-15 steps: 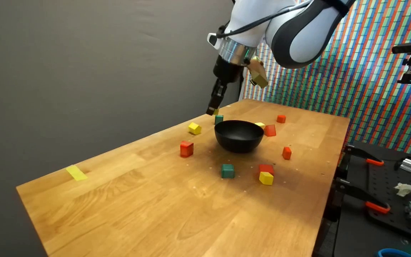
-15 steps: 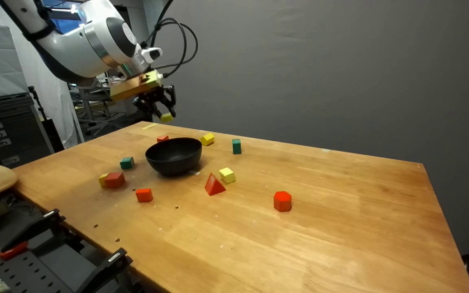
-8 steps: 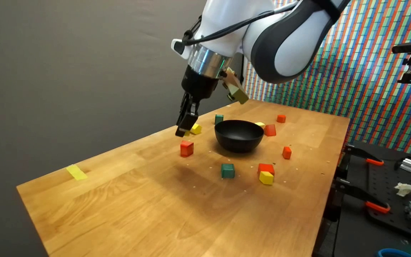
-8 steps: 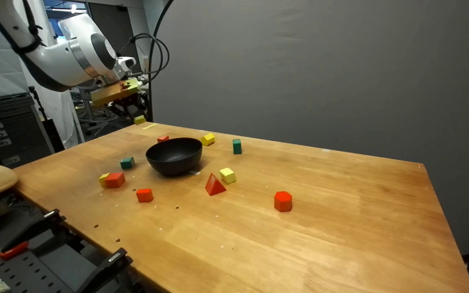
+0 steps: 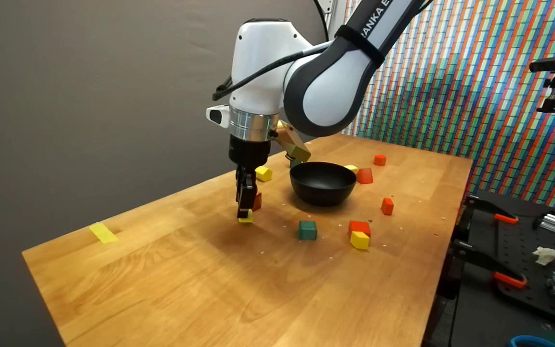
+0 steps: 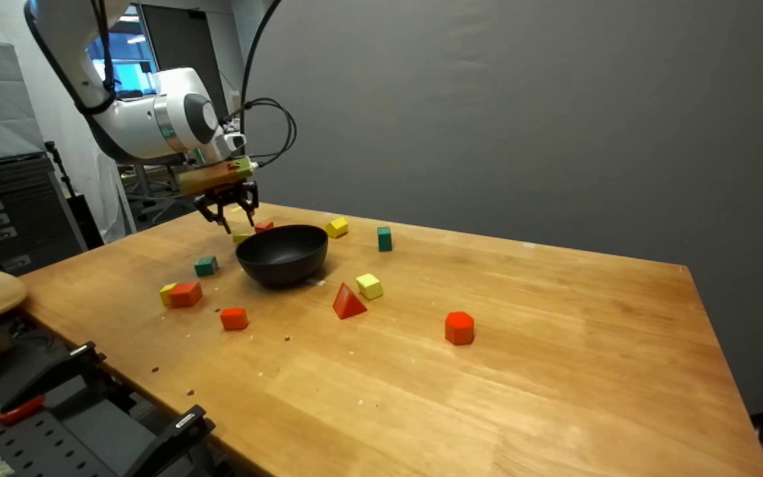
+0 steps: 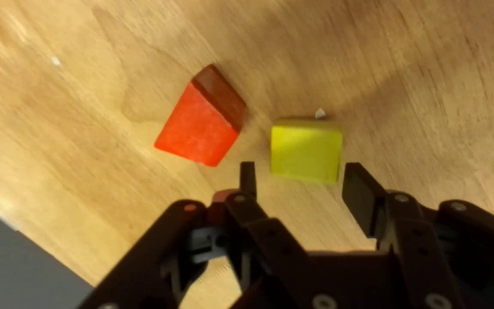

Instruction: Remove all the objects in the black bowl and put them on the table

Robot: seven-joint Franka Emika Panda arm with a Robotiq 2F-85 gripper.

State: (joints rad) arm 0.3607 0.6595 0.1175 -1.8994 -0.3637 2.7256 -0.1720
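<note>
1. A light-brown wooden surface (image 5: 210, 289) is bounded by a grey backdrop (image 5: 113, 96) along one long edge; clamps (image 5: 487, 262) are seen at the opposite edge, and a yellow tape strip (image 5: 103, 233) is stuck by the backdrop edge, towards a corner.
2. The black bowl (image 6: 282, 265) is placed between those two edges, well in from both; in neither exterior view can a block be made out inside it.
3. Around the bowl, a red pyramid (image 6: 350, 303), a red hexagonal prism (image 6: 459, 328) and two green blocks (image 6: 206, 266) are scattered.
4. A yellow block (image 7: 306, 152), apparently rested on the surface, is found on the taped-corner side of the bowl, nearer the backdrop edge than the clamped one; a red block (image 7: 200, 126) is just beside it, not touching.
5. The fingers (image 7: 360, 199) are parted to either side of the yellow block, with a gap visible at each side; nothing is gripped.
6. The set-down is judged to be the step in hand, at the point of release; with the bowl apparently emptied, the task is judged nearly complete.
7. For the next move, a straight lift is called for, with the fingers held apart, so that the yellow block is not dragged and the red block is not nudged.
</note>
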